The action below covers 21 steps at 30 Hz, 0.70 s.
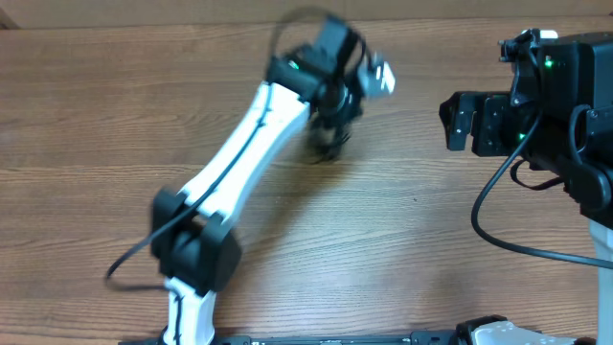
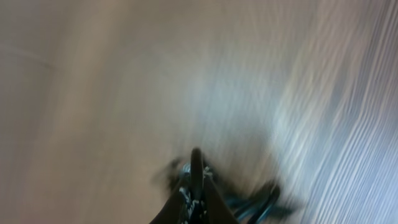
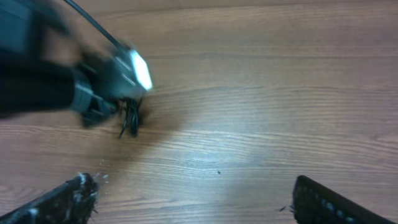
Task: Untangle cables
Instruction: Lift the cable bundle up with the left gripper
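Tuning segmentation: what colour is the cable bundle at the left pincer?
Black. The thin tangled cables show best in the right wrist view.

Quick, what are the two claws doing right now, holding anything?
Left gripper: looks closed on the cables, though the view is blurred.
Right gripper: open, holding nothing.

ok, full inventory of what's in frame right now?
cables: one tangled clump, black, cord count unreadable, upper centre
table: one, brown wood, under everything
arm wiring: thicker black leads, one per arm
left arm: one, white with black joints, from bottom edge to upper centre
right arm: one, black, right edge
left end effector: black, over the clump, blurred, jaws closed on it
right end effector: black, right side, jaws wide open, empty
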{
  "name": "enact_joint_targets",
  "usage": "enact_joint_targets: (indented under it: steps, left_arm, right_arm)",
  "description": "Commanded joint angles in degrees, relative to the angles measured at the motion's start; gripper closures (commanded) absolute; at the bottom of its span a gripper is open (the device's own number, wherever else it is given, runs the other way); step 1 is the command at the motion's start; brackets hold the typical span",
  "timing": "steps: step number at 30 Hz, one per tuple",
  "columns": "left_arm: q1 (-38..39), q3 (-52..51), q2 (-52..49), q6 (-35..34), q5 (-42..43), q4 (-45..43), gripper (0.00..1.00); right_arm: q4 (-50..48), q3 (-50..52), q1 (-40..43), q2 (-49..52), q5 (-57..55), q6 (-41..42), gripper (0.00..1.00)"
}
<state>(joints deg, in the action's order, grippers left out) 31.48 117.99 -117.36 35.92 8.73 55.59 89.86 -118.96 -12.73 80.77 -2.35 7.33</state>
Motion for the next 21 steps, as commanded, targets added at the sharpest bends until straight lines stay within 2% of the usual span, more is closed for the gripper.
enact_joint_targets:
  steps: [1, 3, 4, 7, 11, 12, 14, 15, 18, 21]
  left_arm:
    - [0.0, 10.8, 10.0, -13.5, 0.3, 2.7, 0.96]
    - [0.0, 13.5, 12.6, -18.0, 0.3, 4.1, 0.96]
    - [-0.4, 14.6, 15.3, -24.9, 0.3, 4.6, 0.96]
    - [-1.9, 14.7, 19.6, -37.4, 1.3, 4.7, 0.96]
    - [-5.5, 14.7, 24.1, -48.8, 7.0, 5.4, 0.95]
    - [-6.4, 14.7, 24.9, -51.0, 8.7, 5.3, 0.96]
    - [-7.7, 14.7, 25.9, -51.6, 11.1, 5.3, 0.95]
    - [-8.1, 14.7, 26.2, -51.6, 11.4, 5.3, 0.96]
    - [-8.7, 14.7, 26.4, -52.0, 11.4, 5.6, 0.96]
    - [-8.7, 14.7, 26.4, -53.4, 11.3, 5.0, 0.95]
  right_arm:
    - [-1.7, -0.3, 0.3, -0.2, 0.3, 0.0, 0.19]
    - [-3.0, -0.3, 0.3, 0.0, 2.5, 0.0, 0.19]
    - [-4.2, -0.3, 0.3, 0.4, 4.7, -0.1, 0.19]
    - [-5.9, -0.3, 0.3, 1.4, 7.4, -0.5, 0.19]
    - [-8.5, -0.3, 0.3, 3.6, 16.7, -6.7, 0.19]
    - [-9.3, -0.3, 0.3, 4.3, 20.5, -9.2, 0.24]
    - [-10.7, -0.3, 0.3, 5.7, 28.6, -13.9, 0.44]
    - [-11.2, -0.3, 0.3, 6.4, 32.1, -15.7, 0.47]
    - [-11.9, -0.3, 0.2, 8.7, 42.9, -21.0, 0.48]
    - [-11.8, -0.3, -0.5, 10.9, 48.7, -21.4, 0.48]
